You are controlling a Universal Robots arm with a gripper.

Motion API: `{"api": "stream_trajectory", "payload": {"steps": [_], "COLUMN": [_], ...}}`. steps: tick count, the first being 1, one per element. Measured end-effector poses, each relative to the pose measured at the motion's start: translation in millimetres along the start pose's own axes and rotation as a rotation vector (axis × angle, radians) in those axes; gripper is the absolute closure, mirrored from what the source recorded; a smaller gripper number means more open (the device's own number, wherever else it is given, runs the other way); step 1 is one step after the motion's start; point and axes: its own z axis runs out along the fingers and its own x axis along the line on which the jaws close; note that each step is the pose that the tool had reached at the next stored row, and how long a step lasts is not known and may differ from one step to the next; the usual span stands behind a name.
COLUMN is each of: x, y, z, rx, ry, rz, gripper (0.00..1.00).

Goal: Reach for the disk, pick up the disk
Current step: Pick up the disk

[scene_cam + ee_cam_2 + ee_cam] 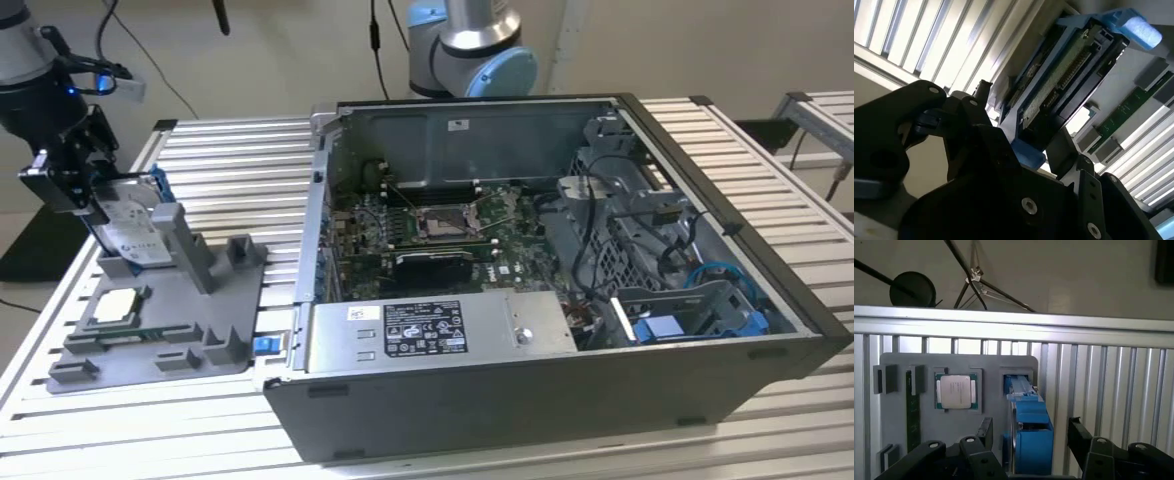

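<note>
Fingers (pixel 985 432) of the gripper (pixel 1029 426) stand apart in the first wrist view, and we see the disk (pixel 1026 405) between them. One finger is just beside its blue bracket; the other leaves a clear strip of table showing before the bracket's other side, so nothing is clamped yet. In the second wrist view the gripper (pixel 1021 117) straddles the disk (pixel 1054 85) at its connector end in the same way.

In the exterior view we find the gripper (pixel 74 185) at the upper end of the disk (pixel 134 228), which leans tilted in a slot of the grey fixture (pixel 180 345) on the slatted table (pixel 227 150). A grey upright post (pixel 174 228) rises just beside the disk on the exterior view's right. The processor chip (pixel 114 305) lies flat in its pocket near the disk's foot, and a memory strip (pixel 912 410) sits on the chip's side away from the disk.

The fixture lies close to the table's edge at the exterior view's left. The open computer case (pixel 561 400) stands on the exterior view's right, near the fixture's edge but apart from the disk
</note>
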Motion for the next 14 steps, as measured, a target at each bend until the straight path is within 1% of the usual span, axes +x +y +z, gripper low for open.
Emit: {"api": "stream_trajectory", "payload": {"steps": [3, 4, 6, 9, 14], "x": [0.1, 0.1, 0.1, 0.0, 0.2], "y": [0.0, 0.0, 0.0, 1.4, 3.5], "z": [3.6, 4.5, 5.7, 6.1, 6.5], "rx": [0.005, 0.0078, 0.0108, 0.0112, 0.0114], "ry": [-0.0034, -0.0053, -0.0103, -0.0227, -0.0313], "rz": [-0.003, -0.004, -0.004, -0.004, -0.004], "gripper": [0.0, 0.0, 0.0, 0.0, 0.0]}}
